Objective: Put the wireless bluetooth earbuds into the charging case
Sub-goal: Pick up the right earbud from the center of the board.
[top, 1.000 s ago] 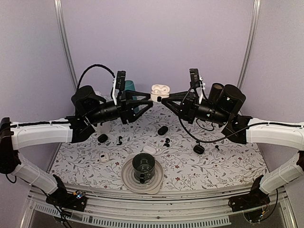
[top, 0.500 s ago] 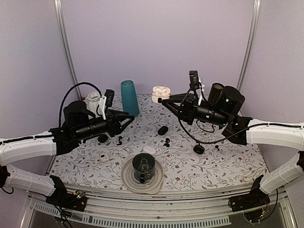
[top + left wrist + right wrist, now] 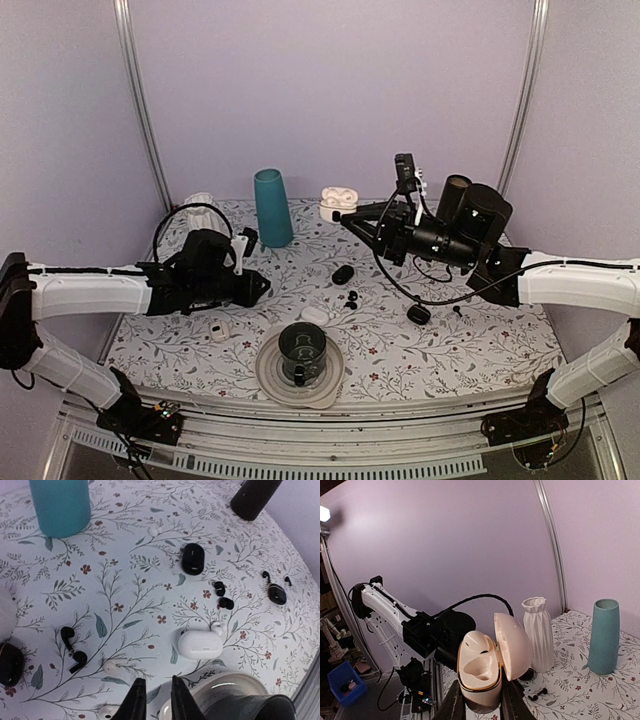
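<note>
While the right end effector [image 3: 481, 692] squeezes the open charging case [image 3: 481, 672] and holds it up in the air over the middle of the bench [image 3: 470, 345], the left end effector [image 3: 156, 695] hangs low near the left edge. Its two fingers are almost shut, with nothing between them. The closest black earbuds [image 3: 66, 632] lie flat on the bench, a little ahead of those fingers and off to their left, with their stems slanting. A second black pair [image 3: 226, 602] sits nearer the middle. The left arm is much nearer, so I think it should do the picking. The earbuds are tiny, shiny and round-headed, so they may slip. The case is smooth, cream and pebble-shaped, with a hollow slot showing.
</note>
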`<act>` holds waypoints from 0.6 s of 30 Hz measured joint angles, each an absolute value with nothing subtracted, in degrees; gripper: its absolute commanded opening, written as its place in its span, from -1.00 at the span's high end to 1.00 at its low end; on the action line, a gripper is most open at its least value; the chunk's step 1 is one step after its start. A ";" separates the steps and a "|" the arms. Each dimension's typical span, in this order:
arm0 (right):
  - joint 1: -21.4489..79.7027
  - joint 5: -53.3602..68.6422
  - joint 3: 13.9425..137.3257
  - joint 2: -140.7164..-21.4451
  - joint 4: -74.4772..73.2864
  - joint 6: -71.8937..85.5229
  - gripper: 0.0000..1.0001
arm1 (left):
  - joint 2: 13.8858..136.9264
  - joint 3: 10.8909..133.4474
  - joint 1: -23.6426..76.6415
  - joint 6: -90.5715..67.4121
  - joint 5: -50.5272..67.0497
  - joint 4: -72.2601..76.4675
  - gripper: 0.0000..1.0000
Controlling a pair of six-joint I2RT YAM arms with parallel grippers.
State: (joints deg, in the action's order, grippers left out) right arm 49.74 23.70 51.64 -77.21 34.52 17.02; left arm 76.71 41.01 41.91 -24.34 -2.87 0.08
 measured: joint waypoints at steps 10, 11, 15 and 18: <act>49.54 22.55 49.84 -75.75 33.43 16.62 0.93 | 89.43 45.28 38.98 -25.36 -3.42 -4.49 0.73; 49.50 22.50 49.84 -75.50 33.41 16.60 0.93 | 90.61 45.84 38.83 -25.34 -3.38 -5.02 0.73; 49.43 22.17 49.69 -74.52 33.43 16.38 0.93 | 94.00 47.37 38.44 -25.21 -3.22 -5.56 0.74; 49.43 21.65 49.28 -73.97 33.41 16.01 0.93 | 95.37 48.07 38.22 -25.12 -3.29 -5.87 0.72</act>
State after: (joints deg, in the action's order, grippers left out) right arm 49.43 21.65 49.28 -73.97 33.41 16.01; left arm 95.37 48.07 38.22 -25.12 -3.29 -5.87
